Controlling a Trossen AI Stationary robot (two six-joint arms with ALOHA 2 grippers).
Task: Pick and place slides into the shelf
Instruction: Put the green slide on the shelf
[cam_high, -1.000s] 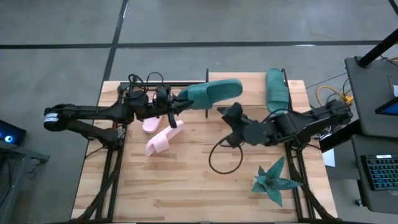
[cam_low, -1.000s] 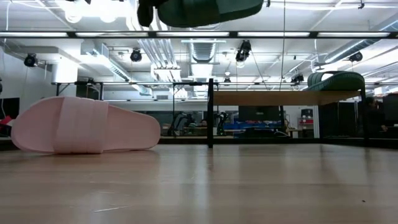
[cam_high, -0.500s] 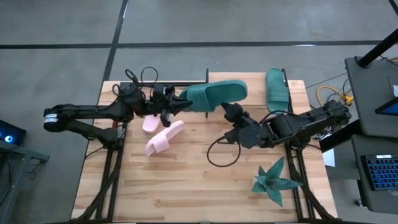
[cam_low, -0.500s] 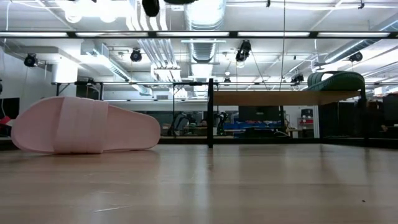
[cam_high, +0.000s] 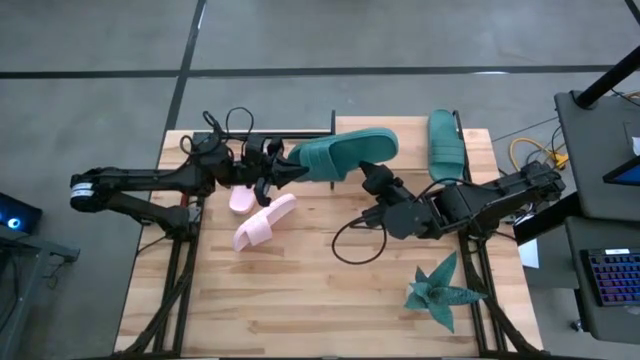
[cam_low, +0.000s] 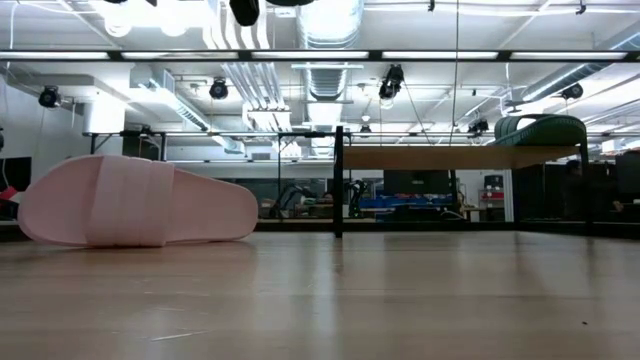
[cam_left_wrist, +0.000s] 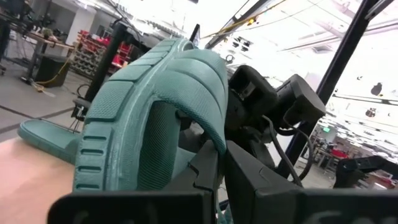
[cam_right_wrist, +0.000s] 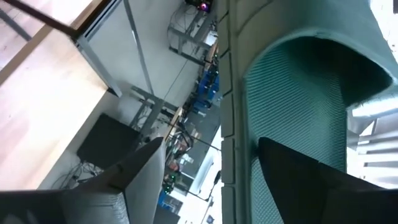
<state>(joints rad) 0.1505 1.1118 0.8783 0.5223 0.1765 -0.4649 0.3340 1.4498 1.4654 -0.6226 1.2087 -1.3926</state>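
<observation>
My left gripper (cam_high: 280, 168) is shut on a dark teal slide (cam_high: 345, 153) and holds it in the air over the table's far half. My right gripper (cam_high: 372, 178) is open just under that slide's near side. In the right wrist view its fingers stand on either side of the slide's rim (cam_right_wrist: 231, 124). The second teal slide (cam_high: 445, 142) lies sole-down on the shelf (cam_low: 450, 157) at the far right. Two pale pink slides (cam_high: 265, 222) (cam_high: 240, 198) lie on the tabletop below the left gripper. My left gripper pinches the teal slide's strap at its side edge (cam_left_wrist: 214, 140) between the two fingers, coming level from the table's left. The slide is lifted clear and tipped onto its side, reaching out to the right of the fingers. My right gripper: I cannot tell whether its open fingers (cam_right_wrist: 311, 180) touch the slide.
A teal spiky star-shaped plant (cam_high: 440, 290) sits at the near right corner. A black cable loop (cam_high: 355, 250) hangs below the right arm. The shelf's black post (cam_low: 338, 180) stands at the far middle. The table's near half is mostly bare wood.
My left gripper has lifted the teal slide higher, out of the top of the low view, and carried it a little to the right. My right gripper has moved up and toward the far edge, closing in under the slide.
</observation>
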